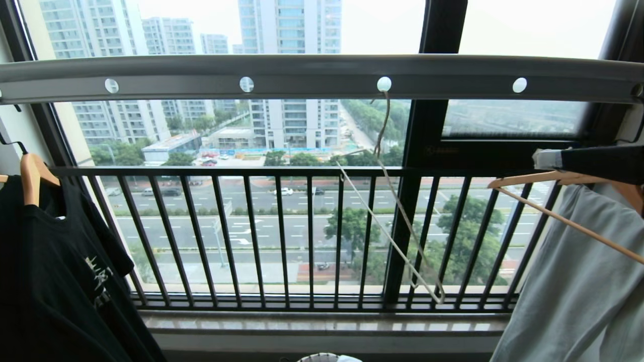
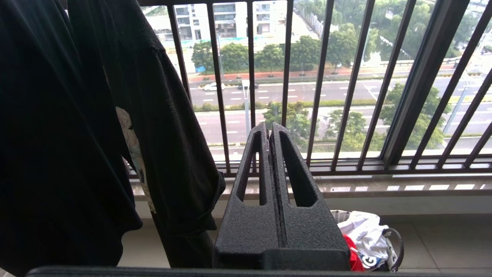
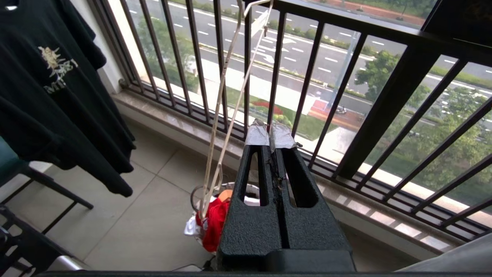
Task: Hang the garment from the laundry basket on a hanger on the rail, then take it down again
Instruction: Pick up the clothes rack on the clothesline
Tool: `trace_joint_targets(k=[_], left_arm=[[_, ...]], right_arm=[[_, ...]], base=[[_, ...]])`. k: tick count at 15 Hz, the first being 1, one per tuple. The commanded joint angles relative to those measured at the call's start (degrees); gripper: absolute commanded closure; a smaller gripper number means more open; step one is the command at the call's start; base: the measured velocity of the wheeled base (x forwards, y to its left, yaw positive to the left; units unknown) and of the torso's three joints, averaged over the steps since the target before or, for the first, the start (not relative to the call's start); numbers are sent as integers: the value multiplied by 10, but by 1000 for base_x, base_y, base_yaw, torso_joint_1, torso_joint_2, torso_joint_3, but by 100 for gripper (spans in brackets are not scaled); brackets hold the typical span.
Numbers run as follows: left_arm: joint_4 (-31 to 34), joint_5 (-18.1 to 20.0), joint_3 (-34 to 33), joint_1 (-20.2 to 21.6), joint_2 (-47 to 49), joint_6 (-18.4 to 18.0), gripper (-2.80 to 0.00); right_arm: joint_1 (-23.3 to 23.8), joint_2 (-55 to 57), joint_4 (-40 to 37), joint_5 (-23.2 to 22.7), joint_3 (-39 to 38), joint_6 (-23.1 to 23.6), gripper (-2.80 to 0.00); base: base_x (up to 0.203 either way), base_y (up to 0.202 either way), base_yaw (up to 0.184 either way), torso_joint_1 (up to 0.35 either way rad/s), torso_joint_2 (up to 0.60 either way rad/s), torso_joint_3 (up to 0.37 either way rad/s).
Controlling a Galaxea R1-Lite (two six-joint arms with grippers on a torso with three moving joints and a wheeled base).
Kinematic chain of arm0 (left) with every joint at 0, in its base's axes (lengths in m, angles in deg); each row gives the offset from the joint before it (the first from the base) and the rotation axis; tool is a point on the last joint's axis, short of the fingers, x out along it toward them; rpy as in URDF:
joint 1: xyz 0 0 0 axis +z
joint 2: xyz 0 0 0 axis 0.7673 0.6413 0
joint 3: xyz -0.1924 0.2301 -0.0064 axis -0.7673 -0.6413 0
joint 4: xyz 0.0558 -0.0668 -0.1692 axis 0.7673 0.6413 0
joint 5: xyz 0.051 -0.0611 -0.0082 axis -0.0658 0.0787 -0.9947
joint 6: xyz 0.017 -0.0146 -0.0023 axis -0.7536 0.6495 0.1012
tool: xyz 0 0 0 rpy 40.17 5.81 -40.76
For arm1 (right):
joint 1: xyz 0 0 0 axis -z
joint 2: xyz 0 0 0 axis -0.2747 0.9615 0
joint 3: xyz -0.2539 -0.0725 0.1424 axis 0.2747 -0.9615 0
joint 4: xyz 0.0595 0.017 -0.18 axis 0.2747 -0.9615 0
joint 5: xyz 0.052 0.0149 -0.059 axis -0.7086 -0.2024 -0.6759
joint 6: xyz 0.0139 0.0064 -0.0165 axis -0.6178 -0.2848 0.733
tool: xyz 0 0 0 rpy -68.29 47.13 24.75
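On the left, a black printed T-shirt [image 1: 65, 281] hangs on a light wooden hanger [image 1: 32, 176]. The left gripper [image 2: 270, 129], fingers pressed together and empty, appears only in its own wrist view, with that shirt beside it. Beyond and below its fingers sits the small round woven-rimmed laundry basket [image 2: 398, 246], holding the red T-shirt [image 2: 351, 256].

The long flat grey holed rail [image 1: 312, 78] and the hook of the thin cream-white wire hanger [image 1: 390, 201] in one hole show only in the head view.

The right gripper [image 3: 270, 132], closed on nothing, has that hanger just beside its fingertips, the basket below. A pale grey-blue garment [image 1: 578, 291] hangs at right.
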Motion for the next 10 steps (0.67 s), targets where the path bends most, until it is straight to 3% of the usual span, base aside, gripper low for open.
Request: trace_joint_targets(k=[1, 3, 6, 7, 10], left_arm=[[0, 0, 0, 0, 0, 0, 0], [0, 0, 0, 0, 0, 0, 0], [0, 0, 0, 0, 0, 0, 0], [0, 0, 0, 0, 0, 0, 0], [0, 0, 0, 0, 0, 0, 0]], right_arm=[[-59, 73, -1, 74, 17, -10, 0], [-100, 111, 8, 134, 50, -15, 0], [-126, 148, 3, 183, 65, -26, 0], [-127, 156, 3, 184, 67, -26, -280], [-128, 189, -10, 185, 74, -25, -280]], base=[[0, 0, 0, 0, 0, 0], [0, 0, 0, 0, 0, 0], [0, 0, 0, 0, 0, 0], [0, 0, 0, 0, 0, 0], [0, 0, 0, 0, 0, 0]])
